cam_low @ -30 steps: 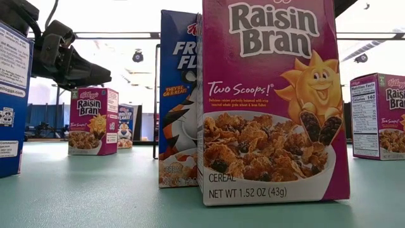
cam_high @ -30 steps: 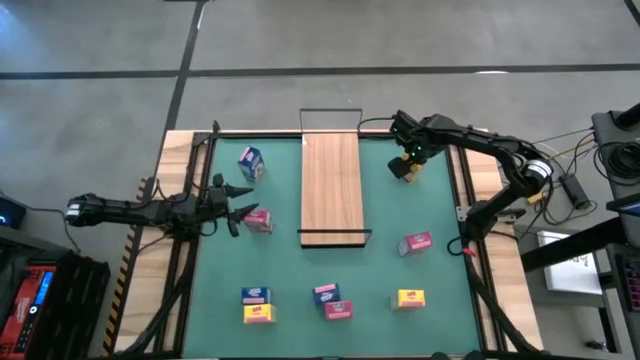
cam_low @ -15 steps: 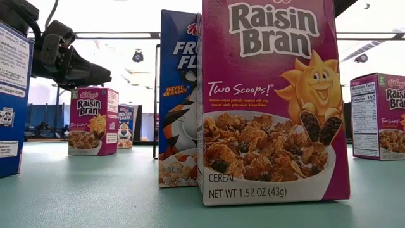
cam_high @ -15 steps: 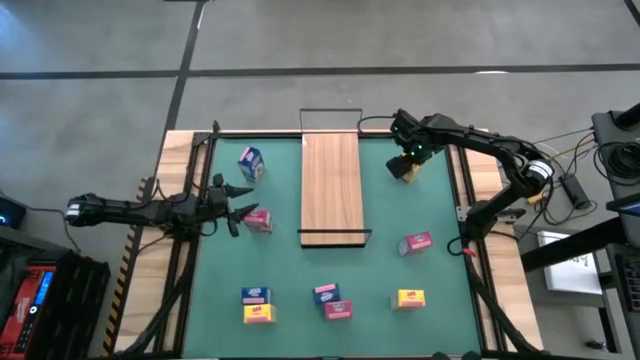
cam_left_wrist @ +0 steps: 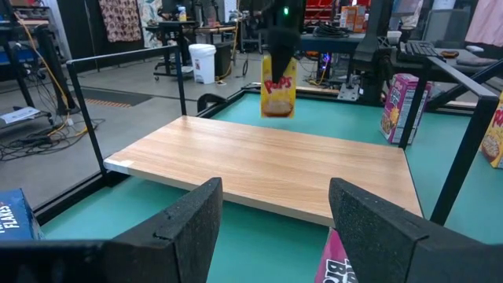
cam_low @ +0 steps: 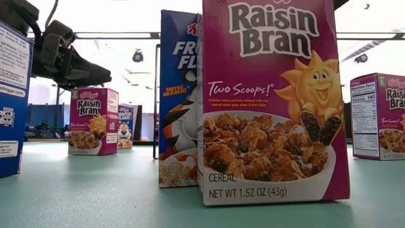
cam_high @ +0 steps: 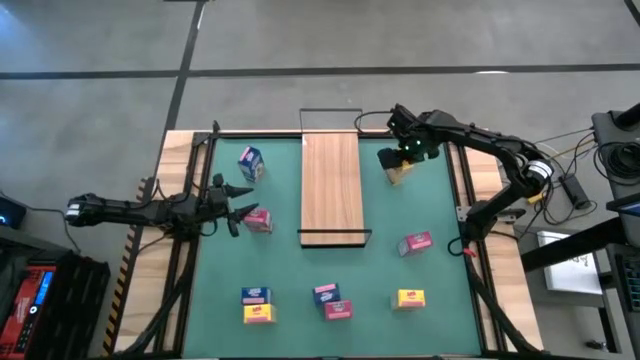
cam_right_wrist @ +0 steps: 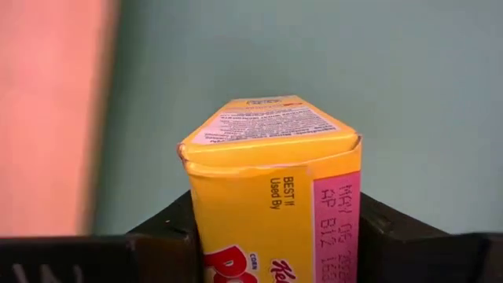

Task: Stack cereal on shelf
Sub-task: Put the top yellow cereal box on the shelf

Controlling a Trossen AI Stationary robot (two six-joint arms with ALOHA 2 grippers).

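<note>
A yellow cereal box (cam_high: 396, 172) hangs just right of the shelf's far half, with my right gripper (cam_high: 402, 158) shut on it. The left wrist view shows the same box (cam_left_wrist: 277, 85) beyond the shelf. The shelf (cam_high: 332, 185), a light wooden plank with black wire frames at both short ends, lies mid-table. Left of it my left gripper (cam_high: 238, 205) stands open and level, its fingers (cam_left_wrist: 196, 212) bare, next to a pink box (cam_high: 259, 220) standing on the mat. My right gripper pinches the yellow box between its two fingers (cam_right_wrist: 157, 236), by two opposite sides (cam_right_wrist: 196, 220) near the box's upper end. The fingers come steeply from above. The box hangs below them, roughly upright and slightly tilted, clear of the green mat.
More boxes stand on the mat: a blue one (cam_high: 251, 163) at far left, a pink one (cam_high: 415, 243) at right, and several along the near edge (cam_high: 256, 305) (cam_high: 332, 300) (cam_high: 410, 298). A pink box (cam_low: 272, 101) fills the low view.
My right gripper has risen a little, rolled at the wrist and drifted toward the shelf with the yellow box, which has turned and shifted along with it.
</note>
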